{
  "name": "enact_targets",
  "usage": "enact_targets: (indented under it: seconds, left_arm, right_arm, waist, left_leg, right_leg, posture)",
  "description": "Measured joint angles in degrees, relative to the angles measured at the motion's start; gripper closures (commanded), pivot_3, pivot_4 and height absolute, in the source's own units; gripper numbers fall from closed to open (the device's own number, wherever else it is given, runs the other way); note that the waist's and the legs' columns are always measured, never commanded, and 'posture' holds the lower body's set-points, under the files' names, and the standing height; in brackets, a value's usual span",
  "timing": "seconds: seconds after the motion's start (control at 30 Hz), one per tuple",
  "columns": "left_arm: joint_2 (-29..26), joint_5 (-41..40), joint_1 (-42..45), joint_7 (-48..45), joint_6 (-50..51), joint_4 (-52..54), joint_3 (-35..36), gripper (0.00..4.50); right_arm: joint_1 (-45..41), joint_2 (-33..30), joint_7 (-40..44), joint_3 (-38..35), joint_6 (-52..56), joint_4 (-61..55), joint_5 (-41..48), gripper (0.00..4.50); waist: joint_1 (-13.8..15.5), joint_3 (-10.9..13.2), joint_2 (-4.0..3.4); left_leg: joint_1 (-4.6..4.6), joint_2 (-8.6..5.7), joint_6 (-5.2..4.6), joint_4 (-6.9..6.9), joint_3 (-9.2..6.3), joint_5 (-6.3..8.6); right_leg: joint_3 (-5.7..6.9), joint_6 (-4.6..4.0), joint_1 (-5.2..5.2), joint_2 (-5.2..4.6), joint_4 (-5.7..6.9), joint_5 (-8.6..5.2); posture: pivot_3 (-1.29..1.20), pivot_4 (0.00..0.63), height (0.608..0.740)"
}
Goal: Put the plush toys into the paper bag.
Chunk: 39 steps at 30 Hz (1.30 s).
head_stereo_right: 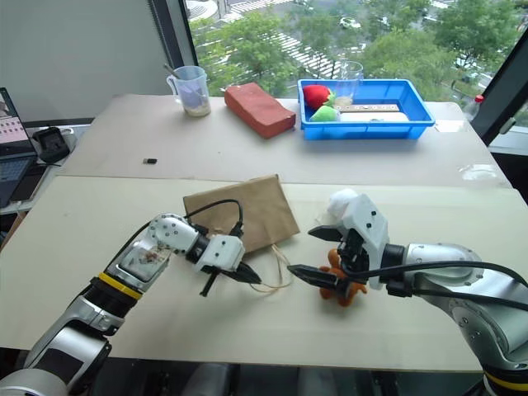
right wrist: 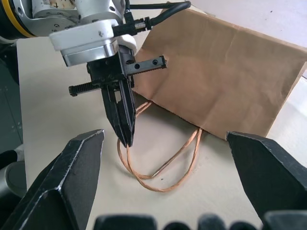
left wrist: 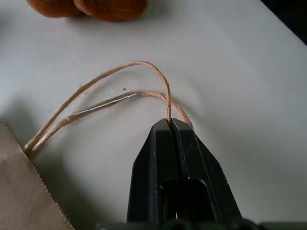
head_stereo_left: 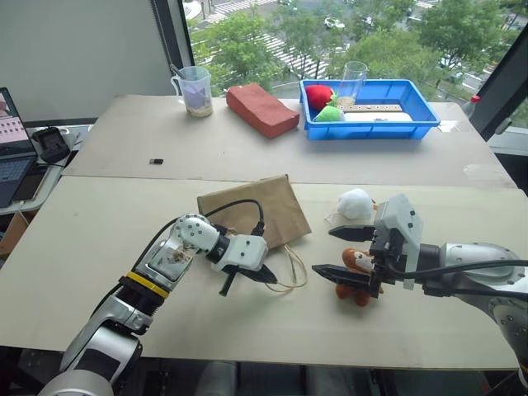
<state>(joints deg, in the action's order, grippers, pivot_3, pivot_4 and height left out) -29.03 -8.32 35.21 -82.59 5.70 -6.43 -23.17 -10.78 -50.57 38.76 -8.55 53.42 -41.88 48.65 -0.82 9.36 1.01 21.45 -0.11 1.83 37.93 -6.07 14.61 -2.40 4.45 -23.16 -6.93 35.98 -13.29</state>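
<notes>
While the paper bag [head_stereo_left: 254, 213] is laid flat mid-surface, its string handle [left wrist: 110, 91] is pinched by the shut left end effector [head_stereo_left: 272, 279]. Bare surface [head_stereo_left: 99, 239] is left toward the near edge. The right end effector [head_stereo_left: 340, 252] is held wide open, empty, before the brown monkey [head_stereo_left: 356, 262] and white ball toy [head_stereo_left: 355, 203]. Red and green plush fruits [head_stereo_left: 323, 104] are kept in the blue tray [head_stereo_left: 412, 125].

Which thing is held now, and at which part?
The left gripper holds the paper bag by one string handle. The right gripper holds nothing.

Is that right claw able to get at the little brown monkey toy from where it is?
Probably yes. The right gripper stands open right above the brown monkey, with nothing between them on the table. The white ball toy lies behind, clear of it.
</notes>
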Motion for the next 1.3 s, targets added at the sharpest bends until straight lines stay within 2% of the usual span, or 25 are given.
enact_targets:
  seconds: [0.17, 0.2, 0.27, 0.37, 0.47, 0.67, 0.73, 0.9, 1.03, 1.3]
  left_arm:
    - [-2.79, -10.31, 2.91, 0.70, 15.18, 4.46, 8.10, 4.45]
    - [-4.00, -13.12, 4.38, 1.70, 20.00, 4.83, 11.73, 4.45]
    - [-4.30, -14.63, 4.78, 2.55, 22.68, 4.81, 13.38, 4.45]
    - [-4.22, -17.45, 5.05, 4.24, 27.66, 4.07, 15.39, 4.50]
    - [-4.20, -20.49, 6.15, 5.28, 31.06, 3.92, 17.54, 4.50]
    - [-4.65, -23.36, 7.54, 5.53, 33.06, 3.46, 19.69, 4.50]
    - [-5.00, -23.62, 7.77, 5.59, 33.53, 3.42, 20.04, 4.50]
    - [-5.15, -25.65, 7.88, 6.07, 34.77, 3.76, 21.27, 4.50]
    - [-5.55, -25.80, 7.77, 6.96, 34.86, 4.66, 22.04, 4.50]
    - [-6.30, -25.74, 7.59, 11.51, 33.91, 5.46, 24.82, 4.50]
  right_arm:
    - [1.21, -0.42, -0.06, -0.24, -0.01, -0.02, -0.10, 0.00]
    - [2.06, -0.60, -0.07, -0.75, -0.01, -0.03, -0.10, 0.00]
    - [2.37, -0.58, -0.07, -0.75, -0.03, -0.11, -0.11, 0.00]
    - [2.19, 1.29, -0.32, -0.08, -0.36, -0.12, -0.04, 0.83]
    - [0.42, 5.78, -1.90, 4.87, -0.95, 0.51, -1.42, 1.87]
    - [-4.99, 17.34, -6.78, 17.39, -6.38, 8.92, -12.31, 3.96]
    - [-6.34, 21.53, -8.07, 21.07, -9.24, 13.42, -16.39, 4.46]
    - [-10.03, 33.19, -11.02, 26.26, -17.54, 26.90, -25.07, 4.46]
    - [-12.78, 40.77, -12.87, 27.66, -23.20, 36.90, -29.55, 4.46]
    - [-15.64, 45.19, -16.74, 29.90, -27.84, 48.24, -39.06, 4.46]
  waist:
    - [-0.16, 0.01, 0.01]
    - [-0.18, 0.00, 0.00]
    - [-0.07, 0.00, 0.00]
    - [-0.07, 0.01, 0.03]
    - [-0.21, 0.02, 0.03]
    - [-0.62, 0.02, 0.03]
    - [-0.72, 0.03, 0.02]
    - [-1.19, 0.03, 0.01]
    - [-1.78, 0.03, 0.01]
    - [-1.96, 0.04, 0.00]
  left_leg:
    - [-0.02, 0.00, 0.00, -0.01, -0.02, 0.00]
    - [-0.05, 0.00, -0.01, -0.01, -0.02, 0.01]
    - [-0.06, -0.01, -0.01, -0.01, -0.02, 0.01]
    - [-0.06, 0.00, -0.01, -0.02, -0.03, 0.01]
    - [-0.07, 0.00, -0.01, -0.04, -0.03, 0.01]
    - [-0.12, 0.02, 0.00, -0.08, -0.04, 0.00]
    - [-0.11, 0.02, 0.00, -0.11, -0.06, 0.00]
    - [-0.10, 0.01, 0.01, -0.14, -0.08, 0.00]
    - [-0.11, 0.02, 0.02, -0.17, -0.09, -0.01]
    - [-0.20, 0.02, 0.05, -0.19, -0.11, -0.03]
  right_leg:
    - [0.01, 0.02, 0.00, 0.00, 0.02, -0.02]
    - [0.01, 0.03, 0.04, 0.00, 0.02, -0.02]
    - [0.01, 0.05, 0.05, 0.00, 0.00, -0.03]
    - [0.01, 0.04, 0.05, 0.01, 0.00, -0.03]
    - [0.02, 0.04, 0.03, 0.01, 0.01, -0.03]
    - [0.00, 0.03, 0.00, 0.05, 0.04, -0.03]
    - [0.00, 0.02, -0.02, 0.06, 0.05, -0.03]
    - [0.00, 0.02, -0.06, 0.07, 0.05, -0.03]
    - [-0.01, 0.01, -0.09, 0.07, 0.08, -0.02]
    - [-0.01, 0.00, -0.08, 0.08, 0.12, -0.02]
  posture:
    - [0.00, 0.150, 0.740]
    - [0.00, 0.150, 0.740]
    - [0.00, 0.150, 0.740]
    - [0.00, 0.150, 0.740]
    - [0.00, 0.150, 0.740]
    - [0.00, 0.150, 0.740]
    - [0.00, 0.150, 0.740]
    - [0.00, 0.150, 0.740]
    - [0.00, 0.150, 0.740]
    - [0.00, 0.150, 0.740]
